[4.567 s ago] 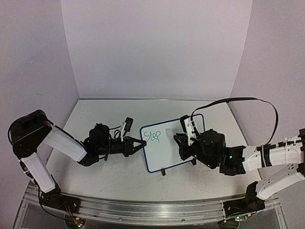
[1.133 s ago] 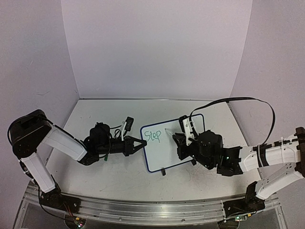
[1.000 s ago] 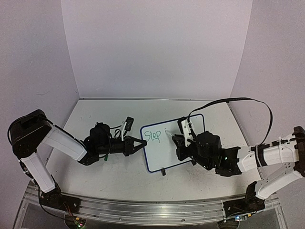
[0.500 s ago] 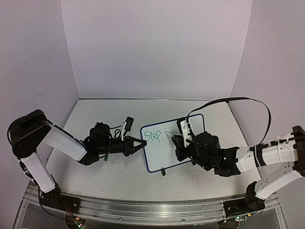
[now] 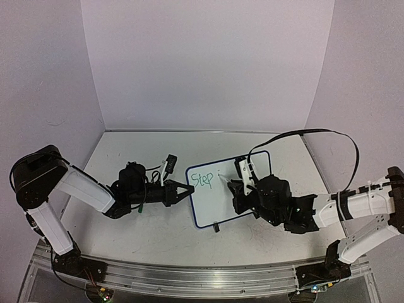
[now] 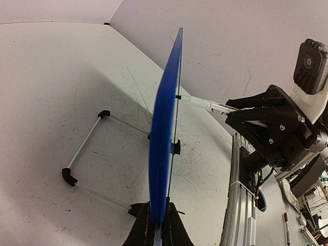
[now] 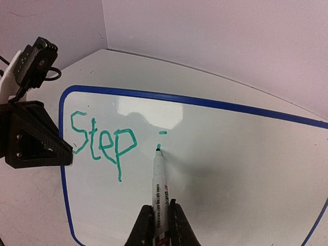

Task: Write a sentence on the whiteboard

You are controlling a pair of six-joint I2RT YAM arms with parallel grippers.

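Note:
The whiteboard (image 5: 218, 196) stands upright on its black feet mid-table, and fills the right wrist view (image 7: 230, 154). The sentence (image 7: 102, 143) reads "Step" in green, with a short dash and a small stroke (image 7: 159, 147) to its right; it also shows in the top view (image 5: 203, 179). My right gripper (image 7: 160, 215) is shut on a white marker (image 7: 159, 195) whose tip touches the board at that stroke. My left gripper (image 6: 158, 225) is shut on the board's blue edge (image 6: 166, 128), seen edge-on, at the board's left side (image 5: 187, 190).
A wire stand (image 6: 97, 154) props the board from behind. The tabletop (image 5: 139, 227) carries faint grey scribbles. Purple walls enclose the back and sides. An aluminium rail (image 5: 189, 278) runs along the near edge. A black cable (image 5: 315, 134) arcs over the right arm.
My right gripper has shifted slightly left along the board with the marker. A dash and a small green stroke have appeared right of "Step". The left arm has not moved.

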